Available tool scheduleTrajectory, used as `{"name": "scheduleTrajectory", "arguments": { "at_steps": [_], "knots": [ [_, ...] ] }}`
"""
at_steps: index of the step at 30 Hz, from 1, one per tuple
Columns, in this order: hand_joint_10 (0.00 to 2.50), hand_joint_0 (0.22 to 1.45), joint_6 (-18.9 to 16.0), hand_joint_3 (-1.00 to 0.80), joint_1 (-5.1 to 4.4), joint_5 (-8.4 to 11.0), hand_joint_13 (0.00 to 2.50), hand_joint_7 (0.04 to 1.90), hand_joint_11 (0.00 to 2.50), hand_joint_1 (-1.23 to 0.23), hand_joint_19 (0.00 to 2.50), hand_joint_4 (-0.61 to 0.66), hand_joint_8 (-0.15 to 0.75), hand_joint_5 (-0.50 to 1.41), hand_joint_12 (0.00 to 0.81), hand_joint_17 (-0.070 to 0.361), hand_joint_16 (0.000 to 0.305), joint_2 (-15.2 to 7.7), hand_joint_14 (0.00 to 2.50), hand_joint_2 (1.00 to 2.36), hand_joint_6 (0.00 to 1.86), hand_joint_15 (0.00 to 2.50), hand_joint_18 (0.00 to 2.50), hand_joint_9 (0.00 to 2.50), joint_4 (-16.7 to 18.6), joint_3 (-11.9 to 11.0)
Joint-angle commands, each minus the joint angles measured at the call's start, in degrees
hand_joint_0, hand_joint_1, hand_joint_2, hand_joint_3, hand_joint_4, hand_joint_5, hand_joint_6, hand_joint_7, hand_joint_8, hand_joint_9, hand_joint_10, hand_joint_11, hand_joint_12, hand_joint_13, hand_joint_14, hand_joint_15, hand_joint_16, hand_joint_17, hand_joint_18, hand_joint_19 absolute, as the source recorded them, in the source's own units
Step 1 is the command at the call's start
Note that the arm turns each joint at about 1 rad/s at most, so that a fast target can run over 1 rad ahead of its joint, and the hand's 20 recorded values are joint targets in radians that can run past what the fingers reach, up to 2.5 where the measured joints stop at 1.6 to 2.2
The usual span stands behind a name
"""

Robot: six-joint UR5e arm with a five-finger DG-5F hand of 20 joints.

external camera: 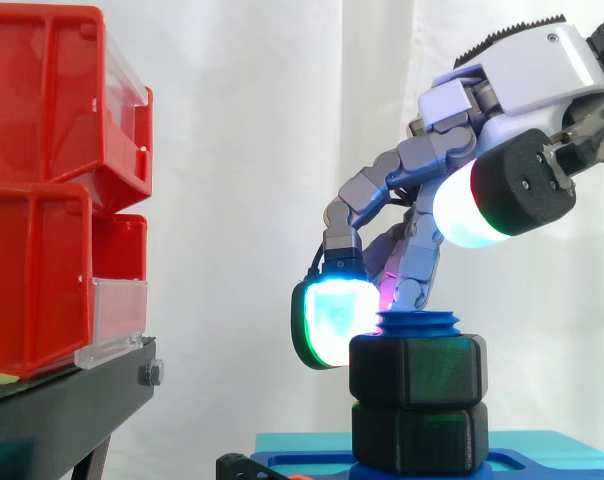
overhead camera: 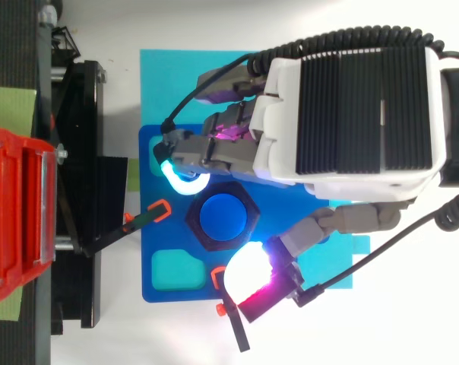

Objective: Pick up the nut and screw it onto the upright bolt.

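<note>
The nut [external camera: 417, 372] [overhead camera: 193, 217] is sitting low in the centre of the side view, threaded over the upright blue bolt [external camera: 419, 323], whose ridged top is poking out just above it, and it is resting on a matching black hex block [external camera: 419, 437]. It is looking like stiff, light printed plastic with flat flanks, so it should be handling best when pinched across two opposite flats; the smooth faces may be slipping under a soft pad. The hand [external camera: 527, 75] is reaching down from the upper right with its fingers curling round the nut: a cyan fingertip [external camera: 332, 320] is pressing the upper left flank, while the thumb pad [external camera: 472, 205] is hovering above nut level, so the hold is looking one-sided. Underneath, a blue plate [overhead camera: 147, 228] is carrying the bolt, with an orange clip [overhead camera: 159, 211] lying just beside the nut, likely crowding any sweep there. Red bins [external camera: 42, 200] on a black stand [external camera: 72, 405] are standing well apart at left.
</note>
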State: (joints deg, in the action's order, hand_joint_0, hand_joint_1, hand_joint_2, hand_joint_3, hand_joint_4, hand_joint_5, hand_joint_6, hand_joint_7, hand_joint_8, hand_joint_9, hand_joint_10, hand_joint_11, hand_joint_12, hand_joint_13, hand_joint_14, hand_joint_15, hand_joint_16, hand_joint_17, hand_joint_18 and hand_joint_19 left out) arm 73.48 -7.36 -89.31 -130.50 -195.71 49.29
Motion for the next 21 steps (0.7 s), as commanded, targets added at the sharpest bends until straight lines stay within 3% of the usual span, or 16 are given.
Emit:
{"name": "scheduleTrajectory", "arguments": {
  "at_steps": [1, 7, 15, 21],
  "knots": [
    [0.00, 0.50, 0.0, -0.50, -0.02, -0.17, 0.73, 1.02, 0.00, -0.39, 0.00, 0.25, 0.197, -0.01, 0.172, 0.034, 0.015, 0.0, 0.00, 1.00, 0.50, 0.00, 0.38, 0.91, -0.5, 0.0],
    [0.00, 0.51, 0.0, -0.50, 0.33, -0.26, 0.77, 1.21, 0.00, -0.38, 0.00, 0.21, 0.210, 0.02, 0.171, 0.032, 0.014, 0.1, 0.00, 1.00, 0.50, 0.00, 0.42, 0.97, -1.5, 0.0],
    [0.00, 0.51, 0.2, -0.50, 0.68, -0.52, 0.83, 1.29, 0.00, -0.38, 0.00, 0.16, 0.210, 0.04, 0.168, 0.030, 0.013, 0.0, 0.00, 1.00, 0.50, 0.00, 0.48, 1.02, -2.0, 0.1],
    [0.00, 0.52, 1.0, -0.50, 1.47, -0.96, 0.90, 1.38, 0.00, -0.38, 0.00, 0.12, 0.209, 0.07, 0.152, 0.025, 0.011, 0.1, 0.00, 1.00, 0.50, 0.00, 0.57, 1.12, -2.7, 1.0]
  ]
}}
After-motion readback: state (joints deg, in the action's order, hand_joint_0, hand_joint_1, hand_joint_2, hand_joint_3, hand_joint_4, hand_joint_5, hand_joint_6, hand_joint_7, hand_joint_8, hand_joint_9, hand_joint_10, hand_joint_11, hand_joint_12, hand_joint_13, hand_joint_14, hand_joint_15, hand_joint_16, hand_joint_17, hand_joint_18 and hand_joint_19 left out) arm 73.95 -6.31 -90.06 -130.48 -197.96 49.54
